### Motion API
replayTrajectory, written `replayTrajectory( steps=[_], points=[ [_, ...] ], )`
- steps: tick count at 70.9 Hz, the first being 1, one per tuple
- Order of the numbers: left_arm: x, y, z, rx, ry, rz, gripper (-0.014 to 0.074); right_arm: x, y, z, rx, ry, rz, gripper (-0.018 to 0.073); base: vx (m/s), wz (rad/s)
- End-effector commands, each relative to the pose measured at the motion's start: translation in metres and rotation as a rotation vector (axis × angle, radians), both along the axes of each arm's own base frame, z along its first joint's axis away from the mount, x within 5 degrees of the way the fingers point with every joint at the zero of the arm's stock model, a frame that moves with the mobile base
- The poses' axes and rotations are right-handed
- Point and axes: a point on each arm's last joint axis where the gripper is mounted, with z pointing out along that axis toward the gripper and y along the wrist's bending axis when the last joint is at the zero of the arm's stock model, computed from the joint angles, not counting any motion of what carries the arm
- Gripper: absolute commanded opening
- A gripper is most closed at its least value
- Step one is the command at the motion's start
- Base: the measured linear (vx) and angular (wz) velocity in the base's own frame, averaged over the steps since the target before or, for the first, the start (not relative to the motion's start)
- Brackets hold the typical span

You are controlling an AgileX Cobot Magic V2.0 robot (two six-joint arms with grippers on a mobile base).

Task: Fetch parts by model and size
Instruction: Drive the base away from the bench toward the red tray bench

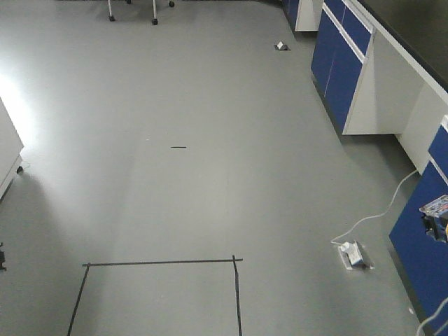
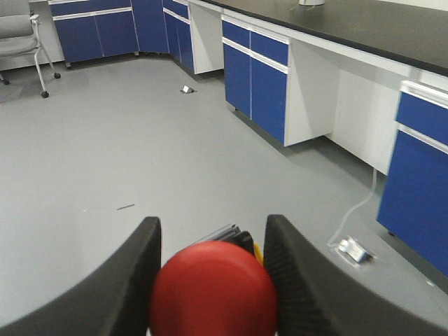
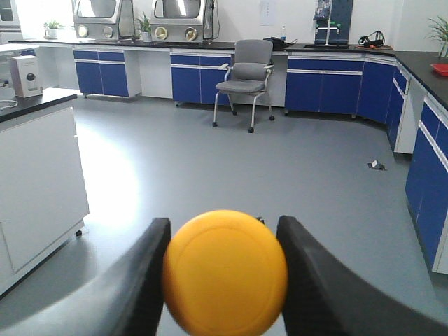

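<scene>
Red-capped mushroom-head push-button switch (image 2: pixel 213 290) sits bottom centre, clamped in the left pincer (image 2: pixel 210 234); yellow-capped switch (image 3: pixel 225 273) likewise in the right pincer (image 3: pixel 222 225). Probably light, rigid plastic; blocky bases should grip safer than slick domes.

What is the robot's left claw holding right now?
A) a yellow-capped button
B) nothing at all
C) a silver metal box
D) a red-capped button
D: the left wrist view shows the red-capped button gripped in the left claw; the yellow-capped button sits in the right claw.
</scene>
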Motion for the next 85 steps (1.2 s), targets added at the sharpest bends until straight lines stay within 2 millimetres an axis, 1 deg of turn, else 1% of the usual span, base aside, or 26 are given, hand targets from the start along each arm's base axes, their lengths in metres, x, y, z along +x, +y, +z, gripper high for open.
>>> replayTrajectory(
  steps=[1,42,85],
  points=[
    [0.0013,-0.002,0.0151,-0.035,-0.087,-0.018,-0.0007,-0.0004,-0.0021,0.0165,0.023,-0.102,-0.023,-0.0006,0.64,0.03],
    [0.0013,-0.002,0.0151,-0.035,-0.087,-0.018,-0.0007,-0.0004,-0.0021,0.0166,0.023,-0.103,-0.023,-0.0006,0.67,0.04],
    [0.0015,-0.002,0.0148,-0.033,-0.083,-0.018,-0.0007,-0.0004,-0.0021,0.0165,0.023,-0.102,-0.023,-0.0006,0.74,-0.01]
  ],
)
